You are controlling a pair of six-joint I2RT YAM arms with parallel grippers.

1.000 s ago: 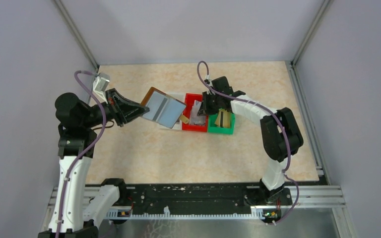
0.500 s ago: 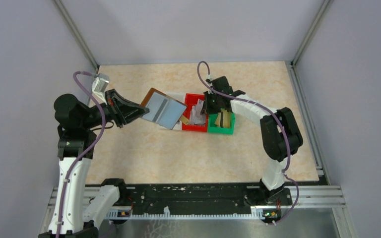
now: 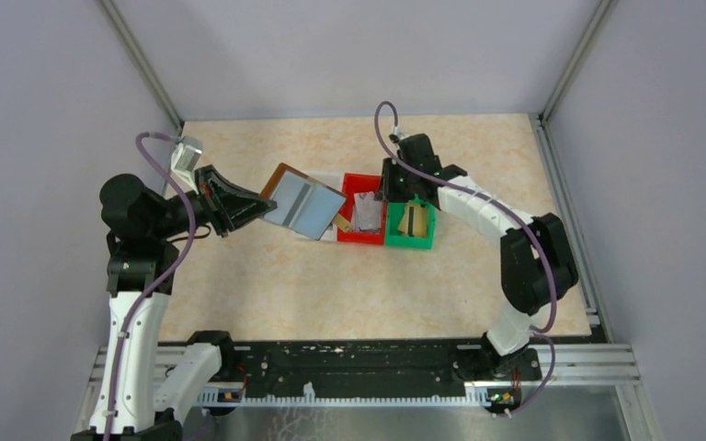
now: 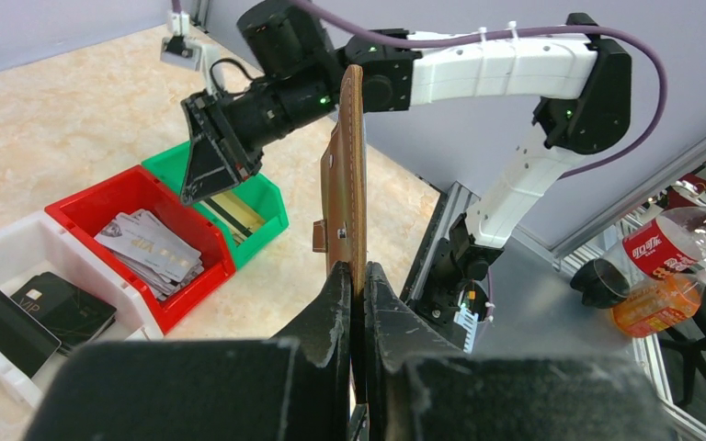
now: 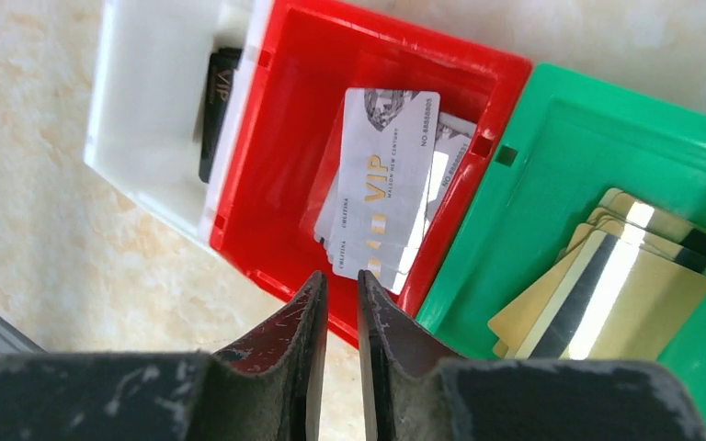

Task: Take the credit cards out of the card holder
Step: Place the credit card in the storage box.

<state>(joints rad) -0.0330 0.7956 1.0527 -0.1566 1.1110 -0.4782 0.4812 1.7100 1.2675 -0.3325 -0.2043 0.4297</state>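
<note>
**A:** What is nearest the arm bases?

**B:** Bare marbled surface (image 3: 331, 294). Past that, the left hand (image 4: 357, 271) is clamped tight on one edge of the card holder (image 4: 345, 175) and holds it up off the surface. In the wrist view the brown holder stands upright and edge-on. From above it is spread open, with its pale bluish sleeves facing up.

**A:** And to the right of it?

**B:** Three bins sit in a row, touching side by side. The white bin (image 5: 147, 92) is closest to the holder and has black cards (image 4: 41, 317) lying flat in it. The red bin (image 5: 285, 138) in the middle holds a loose stack of silvery-white cards (image 5: 381, 193). The green bin (image 5: 588, 138) holds fanned gold cards (image 5: 607, 285).

**A:** The right hand?

**B:** The right hand (image 5: 340, 276) hangs above the bins, over the red and green pair, pointing down. Its fingers stand only a narrow slit apart, with nothing between them.
</note>
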